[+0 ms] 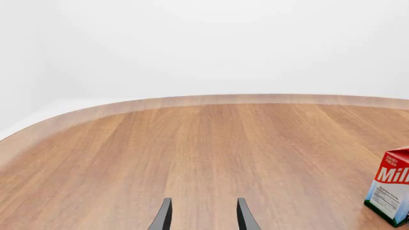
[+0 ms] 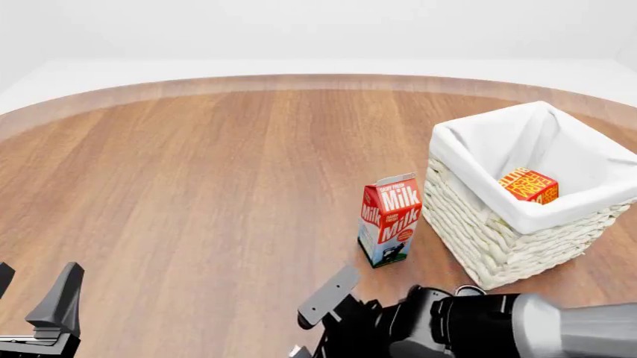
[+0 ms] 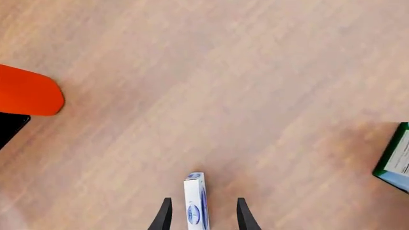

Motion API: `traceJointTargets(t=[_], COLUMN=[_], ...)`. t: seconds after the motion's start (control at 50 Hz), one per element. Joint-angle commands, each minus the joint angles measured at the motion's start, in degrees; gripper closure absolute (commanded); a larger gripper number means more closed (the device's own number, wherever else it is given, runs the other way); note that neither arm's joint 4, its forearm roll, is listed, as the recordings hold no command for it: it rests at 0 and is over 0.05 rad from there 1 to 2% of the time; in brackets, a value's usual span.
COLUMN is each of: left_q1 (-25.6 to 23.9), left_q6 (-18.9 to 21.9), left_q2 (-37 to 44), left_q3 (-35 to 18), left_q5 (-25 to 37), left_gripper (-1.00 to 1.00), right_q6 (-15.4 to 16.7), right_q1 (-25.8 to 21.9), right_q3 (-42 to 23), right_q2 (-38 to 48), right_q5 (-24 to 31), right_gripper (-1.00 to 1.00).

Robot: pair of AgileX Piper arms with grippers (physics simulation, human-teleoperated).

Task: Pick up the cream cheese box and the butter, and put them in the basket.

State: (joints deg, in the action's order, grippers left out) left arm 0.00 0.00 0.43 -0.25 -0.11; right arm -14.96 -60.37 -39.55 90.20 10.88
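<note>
Right gripper [image 3: 201,215] points down at the table [image 2: 199,186], its 2 fingers spread, with a thin white-and-blue box [image 3: 195,201] standing on edge between them; whether the fingers touch it cannot be told. That is likely the cream cheese box, and in the front view a white end of it shows at the bottom edge, at about 6 o'clock, under the right arm [image 2: 468,328]. An orange rounded shape [image 3: 28,91] lies near it in the right wrist view; what it is cannot be told.

Left gripper [image 1: 203,215] hangs open and empty over bare wood at about 8 o'clock in the front view.

Butter [image 2: 529,185] lies tilted inside the basket [image 2: 497,231], against its far lining, at about 3 o'clock. Milk carton [image 2: 390,220] stands upright just beside the basket's left wall, apart from it, near the table's middle.
</note>
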Motion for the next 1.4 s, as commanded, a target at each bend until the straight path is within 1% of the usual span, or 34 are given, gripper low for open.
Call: traceJointTargets(t=[0.02,0.26,0.38,0.54,0.62,0.72,0.9,1.04,1.24,1.4], left_q1=[-0.01,0.0,0.0,-0.01,0.0,0.0,-0.01,-0.01,0.0,0.0], left_q6=[0.0,0.01,0.01,0.0,-0.01,0.0,0.0,0.0,0.01,-0.01], left_q2=[0.01,0.0,0.0,0.0,-0.01,0.0,0.0,0.0,-0.01,0.0], left_q3=[0.0,0.0,0.0,0.0,0.0,0.0,0.0,0.0,0.0,0.0], left_q5=[0.0,0.0,0.0,0.0,0.0,0.0,0.0,0.0,0.0,0.0], left_gripper=[-1.0,-1.0,-1.0,-1.0,-1.0,-1.0,-1.0,-1.0,-1.0,-1.0], right_q6=[-0.1,-0.33,-1.49,-1.42,-2.18,-1.85,-2.42,-2.01,-2.7,-2.6], right_q1=[0.04,-0.4,-0.72,-0.55,-1.51,-0.59,-1.04,-0.5,-1.34,-0.99], right_q3=[0.23,0.17,0.67,1.05,1.48,1.68,2.2,2.2,2.37,2.72], right_q2=[0.6,1.41,1.7,2.63,3.93,3.66,4.17,4.06,5.14,5.32], right_q5=[-0.47,-0.91,-1.71,-2.54,-3.71,-3.62,-4.24,-4.03,-4.95,-5.36], right_gripper=[-1.0,-1.0,-1.0,-1.0,-1.0,-1.0,-1.0,-1.0,-1.0,-1.0])
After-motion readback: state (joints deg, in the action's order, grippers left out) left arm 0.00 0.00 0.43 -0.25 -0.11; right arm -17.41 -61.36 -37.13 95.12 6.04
